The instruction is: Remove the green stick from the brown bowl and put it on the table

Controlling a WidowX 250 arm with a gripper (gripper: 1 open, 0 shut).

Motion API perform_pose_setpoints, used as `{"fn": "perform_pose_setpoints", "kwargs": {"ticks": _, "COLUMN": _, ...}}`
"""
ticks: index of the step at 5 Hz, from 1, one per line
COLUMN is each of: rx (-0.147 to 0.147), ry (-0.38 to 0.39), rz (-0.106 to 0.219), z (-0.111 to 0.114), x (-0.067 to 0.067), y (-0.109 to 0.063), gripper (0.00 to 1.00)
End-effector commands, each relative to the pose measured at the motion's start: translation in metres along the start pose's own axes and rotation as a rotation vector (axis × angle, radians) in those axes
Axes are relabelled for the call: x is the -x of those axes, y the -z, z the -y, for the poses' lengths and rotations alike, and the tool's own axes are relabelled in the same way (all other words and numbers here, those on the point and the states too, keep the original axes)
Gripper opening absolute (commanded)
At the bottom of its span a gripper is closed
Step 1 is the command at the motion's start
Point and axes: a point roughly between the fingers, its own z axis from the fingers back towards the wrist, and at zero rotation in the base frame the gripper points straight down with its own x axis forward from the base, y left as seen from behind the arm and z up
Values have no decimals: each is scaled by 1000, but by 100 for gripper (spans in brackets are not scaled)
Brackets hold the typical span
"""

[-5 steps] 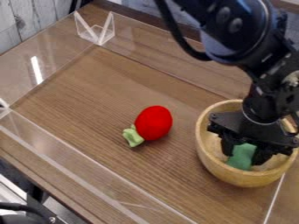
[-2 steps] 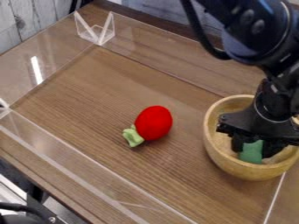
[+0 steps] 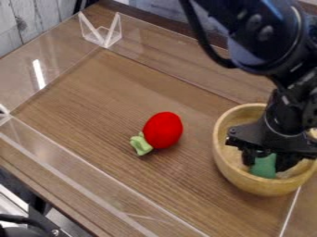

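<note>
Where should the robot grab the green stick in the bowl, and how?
Probably by its long sides, near the middle, coming from above. The green stick is a small block lying inside the brown bowl, whose raised wall gets in the way from the side. The hand is already over it.

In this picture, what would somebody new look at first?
The bright red toy stands out most, lying on the brown table left of the bowl. Next comes the big black robot arm at the right, its tool down in the brown bowl.
</note>
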Motion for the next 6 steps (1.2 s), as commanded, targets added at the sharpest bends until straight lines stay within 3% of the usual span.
{"fn": "perform_pose_setpoints", "kwargs": {"ticks": 1, "rx": -50, "ry": 37, "rz": -57, "z": -20, "x": 17, "y": 4, "gripper": 0}}
{"fn": "perform_pose_setpoints", "kwargs": {"ticks": 3, "rx": -10, "ry": 1, "rz": -23, "z": -25, "x": 11, "y": -20, "gripper": 0}}
{"fn": "perform_pose_setpoints", "kwargs": {"ticks": 5, "rx": -8, "ry": -45, "rz": -16, "z": -28, "x": 12, "y": -28, "gripper": 0}}
{"fn": "perform_pose_setpoints", "kwargs": {"ticks": 6, "rx": -15, "ry": -105, "rz": -13, "z": -24, "x": 14, "y": -30, "gripper": 0}}
